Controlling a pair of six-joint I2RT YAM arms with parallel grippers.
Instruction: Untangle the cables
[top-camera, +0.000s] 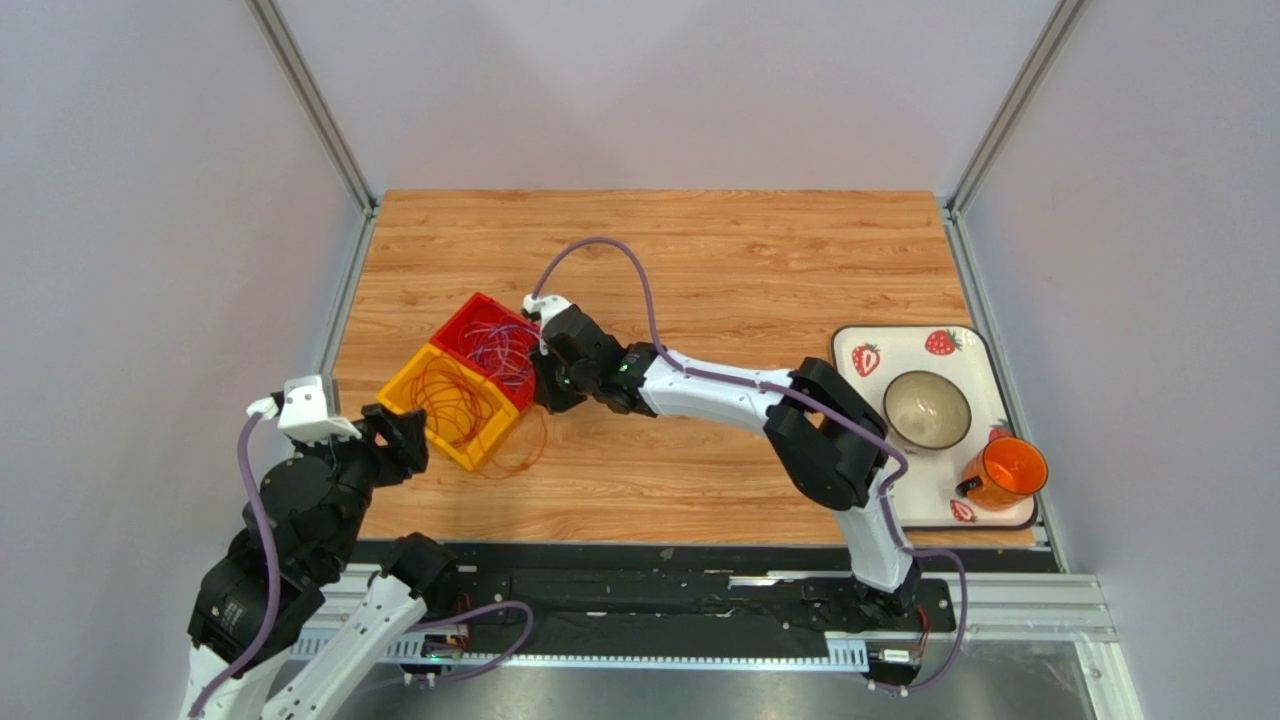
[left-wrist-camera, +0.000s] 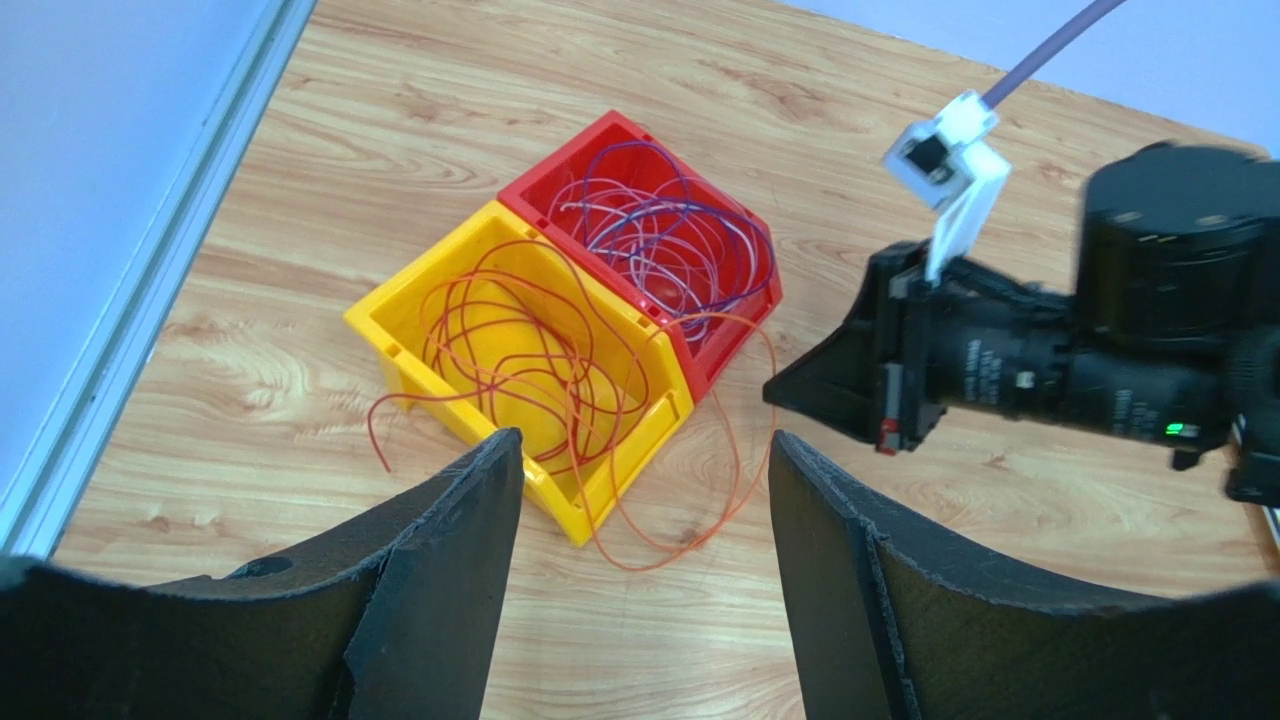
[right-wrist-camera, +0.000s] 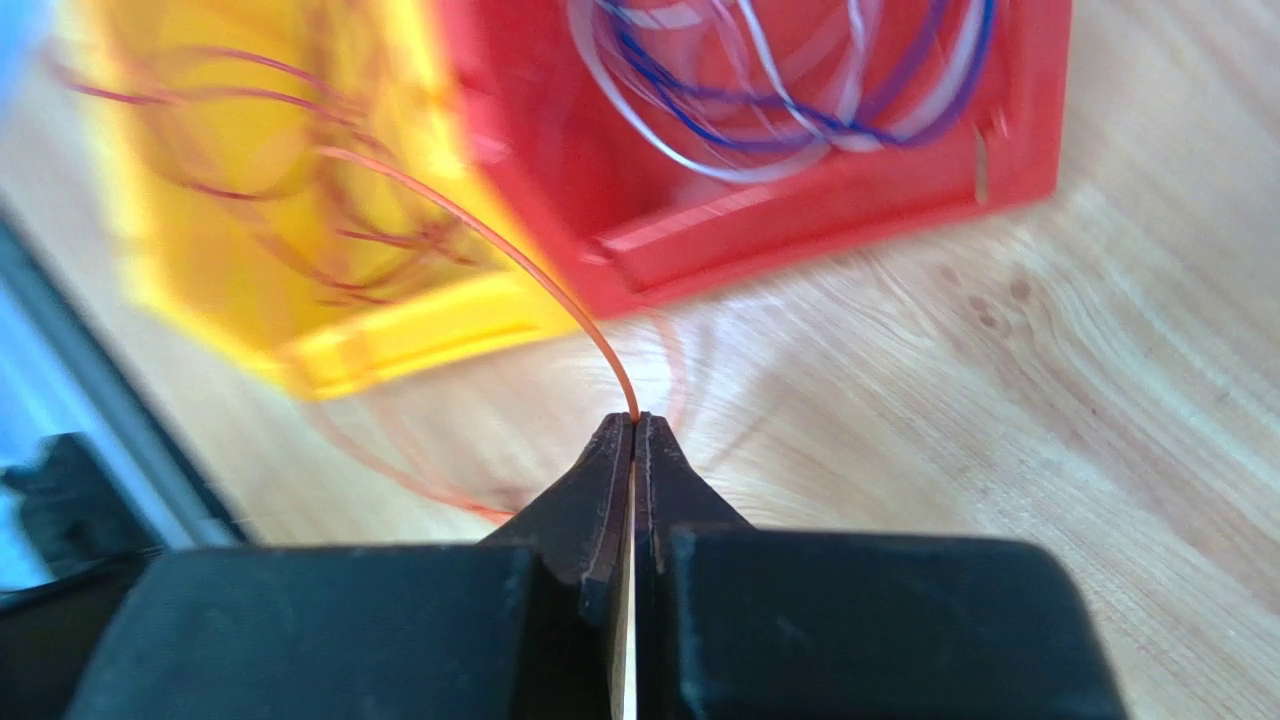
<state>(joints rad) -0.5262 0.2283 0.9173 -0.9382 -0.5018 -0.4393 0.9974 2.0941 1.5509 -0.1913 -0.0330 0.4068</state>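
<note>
Orange cables (left-wrist-camera: 519, 353) lie curled in a yellow bin (left-wrist-camera: 394, 323) and spill over its open front onto the table. Dark purple and pale lilac cables (left-wrist-camera: 661, 225) fill the red bin (left-wrist-camera: 747, 308) beside it. My right gripper (right-wrist-camera: 633, 420) is shut on one orange cable (right-wrist-camera: 511, 255) that runs from its tips up into the yellow bin (right-wrist-camera: 406, 338); it sits just right of the bins (top-camera: 544, 393). My left gripper (left-wrist-camera: 646, 465) is open and empty, held above the table in front of the yellow bin (top-camera: 451, 405).
A white strawberry tray (top-camera: 962, 353) at the right edge holds a bowl (top-camera: 926, 410) and an orange cup (top-camera: 1010, 470). Metal rails and grey walls border the wooden table on the left and right.
</note>
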